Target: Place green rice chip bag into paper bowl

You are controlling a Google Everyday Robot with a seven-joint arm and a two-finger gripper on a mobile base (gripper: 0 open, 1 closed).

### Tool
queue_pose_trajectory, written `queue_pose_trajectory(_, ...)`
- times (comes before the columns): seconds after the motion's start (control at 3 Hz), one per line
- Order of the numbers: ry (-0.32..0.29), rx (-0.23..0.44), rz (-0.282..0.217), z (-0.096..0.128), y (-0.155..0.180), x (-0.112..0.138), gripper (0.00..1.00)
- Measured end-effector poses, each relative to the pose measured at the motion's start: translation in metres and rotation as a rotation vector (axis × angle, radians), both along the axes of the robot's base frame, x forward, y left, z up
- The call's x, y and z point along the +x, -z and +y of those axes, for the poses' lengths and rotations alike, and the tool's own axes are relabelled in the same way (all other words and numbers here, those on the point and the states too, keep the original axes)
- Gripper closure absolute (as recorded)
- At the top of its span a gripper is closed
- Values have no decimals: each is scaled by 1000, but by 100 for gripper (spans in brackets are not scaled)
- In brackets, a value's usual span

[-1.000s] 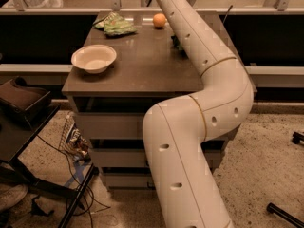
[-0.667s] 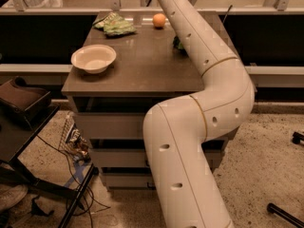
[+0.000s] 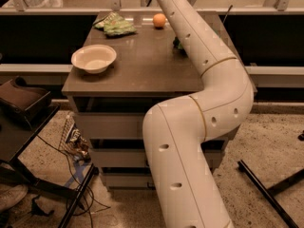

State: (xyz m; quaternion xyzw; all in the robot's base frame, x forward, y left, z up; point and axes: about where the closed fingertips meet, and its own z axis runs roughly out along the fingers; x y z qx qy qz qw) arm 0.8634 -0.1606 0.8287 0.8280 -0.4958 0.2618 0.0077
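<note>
The paper bowl [image 3: 93,58] is cream-white and empty, and stands upright near the front left corner of the brown table [image 3: 137,65]. The bright green rice chip bag is not clearly in view. Only a small dark green bit [image 3: 177,43] shows at the arm's edge on the table's right side, and I cannot tell what it is. My white arm [image 3: 204,94] rises from the bottom, bends over the table's right side and leaves the frame at the top. My gripper is out of view behind the arm, just above the table top.
A smaller pale green mottled bag [image 3: 115,25] lies at the table's back left. An orange [image 3: 159,20] sits at the back middle. A counter rail [image 3: 57,11] runs behind the table. A dark chair [image 3: 21,101] and cables [image 3: 71,146] are on the floor at the left.
Almost nothing. The arm has shifted very slightly; the bowl, the pale bag and the orange have not moved.
</note>
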Motion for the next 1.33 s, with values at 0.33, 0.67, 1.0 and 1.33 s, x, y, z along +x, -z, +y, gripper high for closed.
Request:
queue_pose_trajectory(0.33, 0, 0, 0, 0, -2, 0, 100)
queue_pose_trajectory(0.67, -18, -17, -48, -3, -28, 2, 100)
queue_pose_trajectory(1.0, -44, -52, -125, -8, -76, 1, 100)
queue_pose_trajectory(1.33, -83, -57, -197, -5, -134, -11, 100)
